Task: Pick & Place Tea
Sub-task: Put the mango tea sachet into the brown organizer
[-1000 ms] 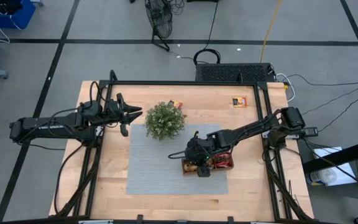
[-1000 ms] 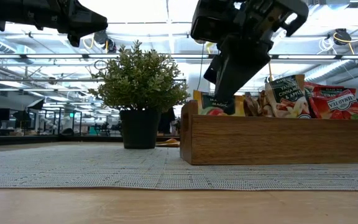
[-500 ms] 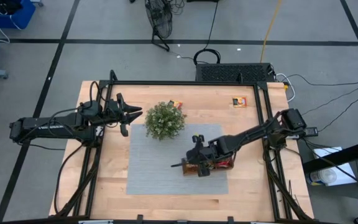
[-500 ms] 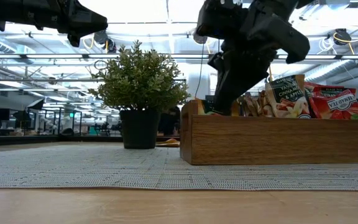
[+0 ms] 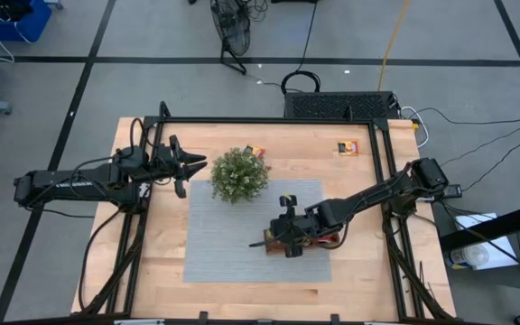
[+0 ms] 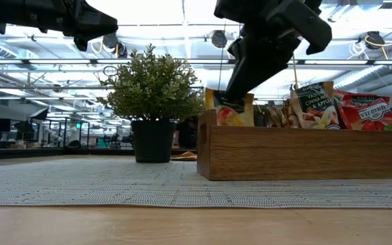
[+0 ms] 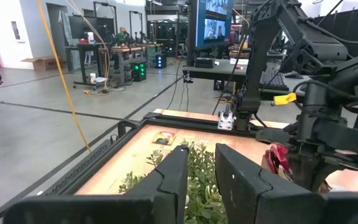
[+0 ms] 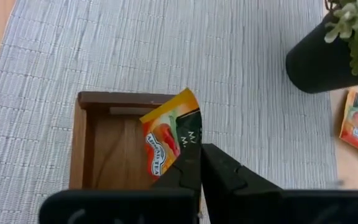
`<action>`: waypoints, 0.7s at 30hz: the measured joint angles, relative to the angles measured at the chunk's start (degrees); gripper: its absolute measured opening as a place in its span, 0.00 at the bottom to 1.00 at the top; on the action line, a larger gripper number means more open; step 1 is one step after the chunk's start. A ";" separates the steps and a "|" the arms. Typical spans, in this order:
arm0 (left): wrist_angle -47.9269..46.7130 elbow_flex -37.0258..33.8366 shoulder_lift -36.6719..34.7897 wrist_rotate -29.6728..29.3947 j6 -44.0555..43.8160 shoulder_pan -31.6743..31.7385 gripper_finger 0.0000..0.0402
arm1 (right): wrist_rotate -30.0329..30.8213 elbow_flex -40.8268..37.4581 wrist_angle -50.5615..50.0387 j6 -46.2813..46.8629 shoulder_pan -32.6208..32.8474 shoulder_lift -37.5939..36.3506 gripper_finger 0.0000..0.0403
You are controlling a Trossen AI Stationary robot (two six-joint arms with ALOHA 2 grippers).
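Note:
A wooden tray (image 5: 301,242) stands on the grey mat (image 5: 224,226). Several tea sachets (image 6: 332,105) stand upright in its middle and right compartments. My right gripper (image 8: 201,158) hangs over the tray's left end (image 6: 213,146), shut on an orange and dark green sachet (image 8: 173,137). The left compartment (image 8: 107,149) beneath it is bare wood. My left gripper (image 5: 201,164) waits level and open, left of the potted plant (image 5: 239,174), touching nothing. My right gripper pinches the sachet between its two fingers at one edge (image 8: 184,154). The fingers (image 6: 240,85) slant down from above and from the table's right. The sachet (image 6: 229,109) hangs upright below them, its lower part behind the tray's left wall.
Two loose sachets lie on the bare wood at the far side, one behind the plant (image 5: 256,151) and one farther right (image 5: 347,148). A black frame (image 5: 269,121) runs along the table's edges. The plant's pot (image 8: 319,59) stands close to the tray's far left.
My right gripper has swung a little toward the table's near edge and turned about its wrist, staying shut on the sachet. The sachet has stayed over the tray's left end and stands a little higher above the rim than before.

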 joint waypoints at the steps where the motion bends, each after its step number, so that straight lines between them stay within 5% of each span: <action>1: 0.02 0.02 0.00 0.00 0.02 0.03 0.22 | -0.05 0.00 -0.16 0.62 -0.02 0.00 0.00; 21: 0.00 0.00 0.01 0.00 0.00 0.04 0.22 | -0.22 -0.04 -1.54 4.03 -0.04 0.00 0.01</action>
